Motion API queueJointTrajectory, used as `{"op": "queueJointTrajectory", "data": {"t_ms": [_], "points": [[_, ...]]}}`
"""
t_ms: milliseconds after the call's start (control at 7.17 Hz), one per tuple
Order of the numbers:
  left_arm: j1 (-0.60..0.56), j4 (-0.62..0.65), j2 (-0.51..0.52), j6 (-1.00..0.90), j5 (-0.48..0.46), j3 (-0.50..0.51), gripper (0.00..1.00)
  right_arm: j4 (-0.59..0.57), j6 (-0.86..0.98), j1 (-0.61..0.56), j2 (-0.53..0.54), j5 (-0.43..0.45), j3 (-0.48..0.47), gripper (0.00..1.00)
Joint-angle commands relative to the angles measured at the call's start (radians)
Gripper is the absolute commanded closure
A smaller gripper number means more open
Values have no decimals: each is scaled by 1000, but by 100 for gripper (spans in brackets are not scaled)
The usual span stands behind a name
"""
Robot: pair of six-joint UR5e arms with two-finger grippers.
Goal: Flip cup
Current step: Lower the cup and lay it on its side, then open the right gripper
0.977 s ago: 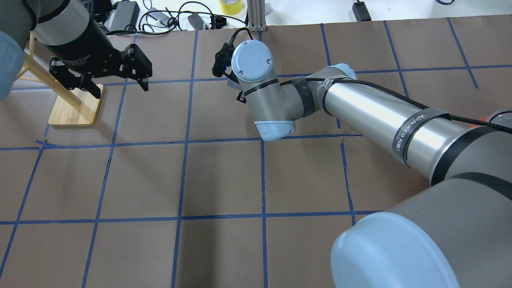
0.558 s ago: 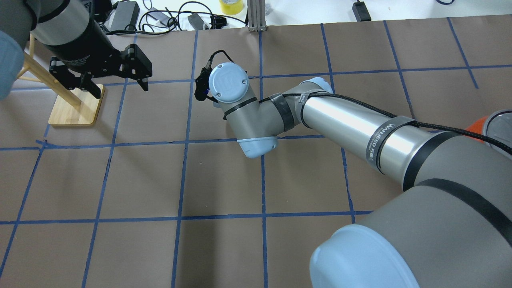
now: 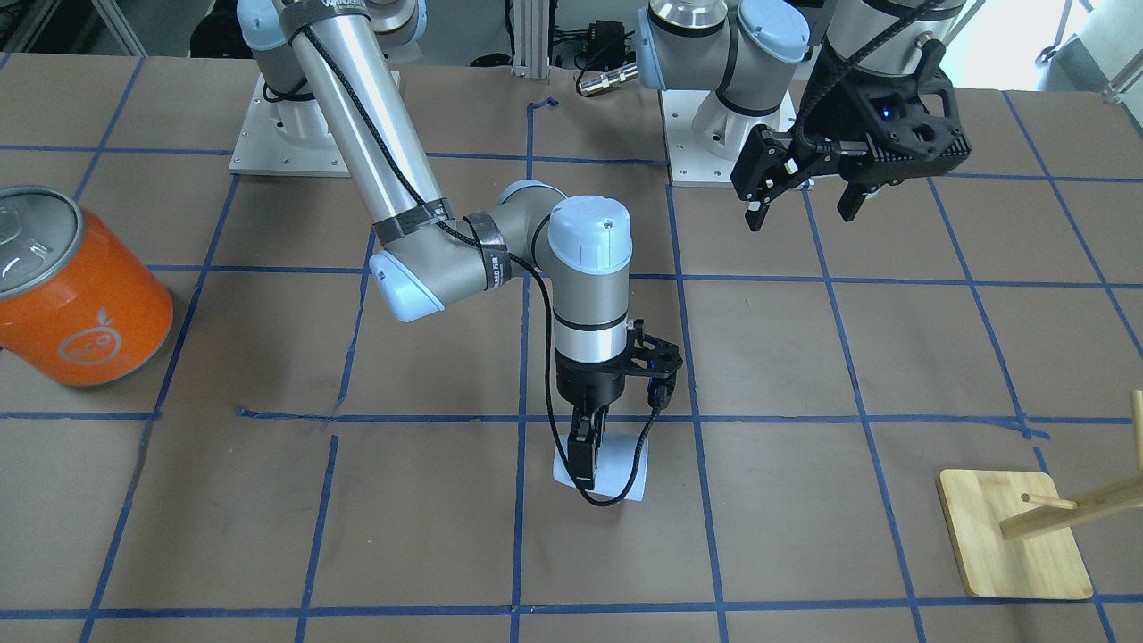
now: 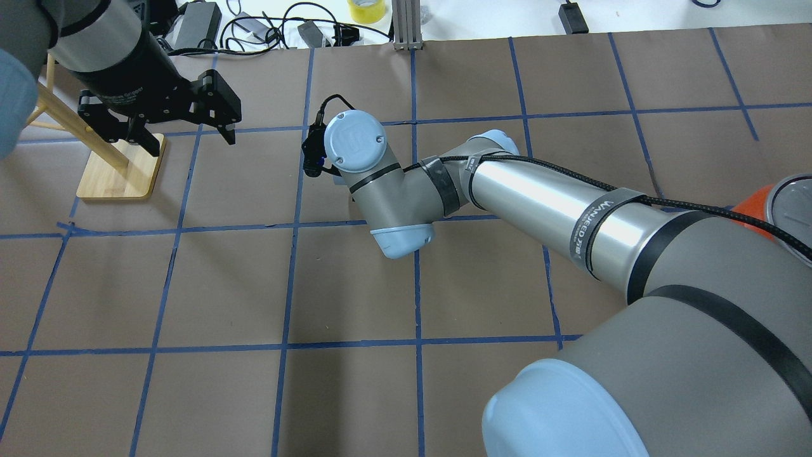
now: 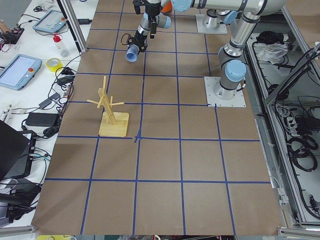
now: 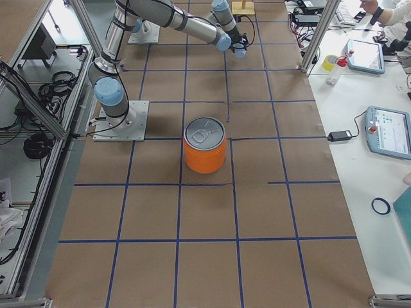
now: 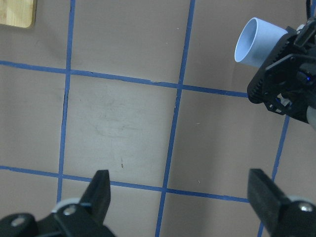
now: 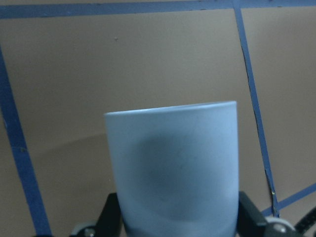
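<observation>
One of two, the right hand [image 3: 589, 460] is clamped across the cup [image 8: 173, 163], held on its side low over the bench [image 3: 268, 500], long axis about level, mouth roughly toward the wooden stand [image 3: 1013, 536]; the left hand [image 3: 801, 212], spread open and empty, hangs nearer that stand.

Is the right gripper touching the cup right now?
Touching. Right wrist view: the cup sits in the right gripper, both fingers against its wall, no gap.

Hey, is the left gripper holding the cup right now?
No, the left gripper is open over bare table, while the cup sits between the right gripper's fingers.
</observation>
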State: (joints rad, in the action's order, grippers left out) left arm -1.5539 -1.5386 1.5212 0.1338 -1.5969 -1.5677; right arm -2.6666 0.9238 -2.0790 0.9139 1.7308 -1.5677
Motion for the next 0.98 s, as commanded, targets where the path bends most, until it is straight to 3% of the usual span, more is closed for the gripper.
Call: {"op": "queueJointTrajectory", "data": {"t_ms": [0,558,698,837], "points": [[0,0,0,1,0,0,0,1,29,0,-4,-42,-26,48],[0,0,0,1,-1,0,0,22,30,0,-6,-76,-52,46],[0,0,0,1,-2,0,0,22,30,0,-6,-83,-52,35],[0,0,0,1,-2,0,0,20,27,0,-6,-97,-52,12]]}}
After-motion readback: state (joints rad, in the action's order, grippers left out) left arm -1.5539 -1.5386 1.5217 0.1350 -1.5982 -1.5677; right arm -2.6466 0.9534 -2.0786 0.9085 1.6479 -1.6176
